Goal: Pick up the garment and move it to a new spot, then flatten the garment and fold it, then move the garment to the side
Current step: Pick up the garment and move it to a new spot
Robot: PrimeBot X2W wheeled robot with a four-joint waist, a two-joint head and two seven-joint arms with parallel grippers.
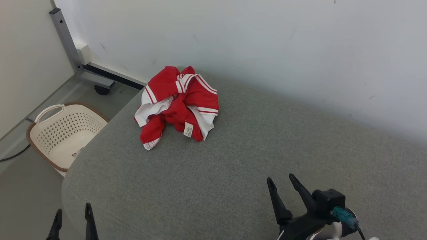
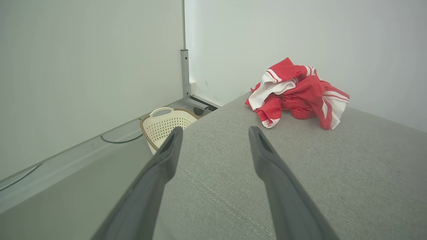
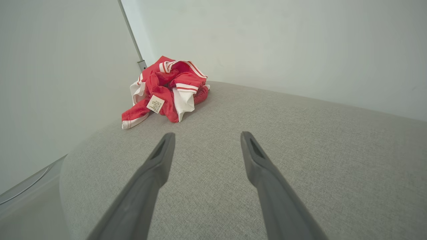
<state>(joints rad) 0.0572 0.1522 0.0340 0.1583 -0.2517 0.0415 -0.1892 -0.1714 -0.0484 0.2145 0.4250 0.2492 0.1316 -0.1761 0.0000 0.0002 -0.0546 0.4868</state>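
A red garment (image 1: 178, 105) with white stripes and a white label lies crumpled in a heap at the far left of the grey fabric surface (image 1: 253, 160), close to the wall. My left gripper (image 1: 73, 213) is at the lower left, by the surface's near left corner, open and holding nothing. At the lower right my right gripper (image 1: 282, 183) hovers over the near part of the surface, also open and empty. Both are well short of the heap. The left wrist view has the garment (image 2: 297, 96) beyond the left gripper (image 2: 215, 131). The right wrist view has the garment (image 3: 166, 90) ahead of the right gripper (image 3: 206, 136).
A cream perforated laundry basket (image 1: 63, 133) stands on the floor left of the surface, also seen as the basket (image 2: 166, 125) in the left wrist view. A metal frame leg (image 1: 70, 43) with a caster stands in the far corner. A white wall (image 1: 267, 50) runs behind.
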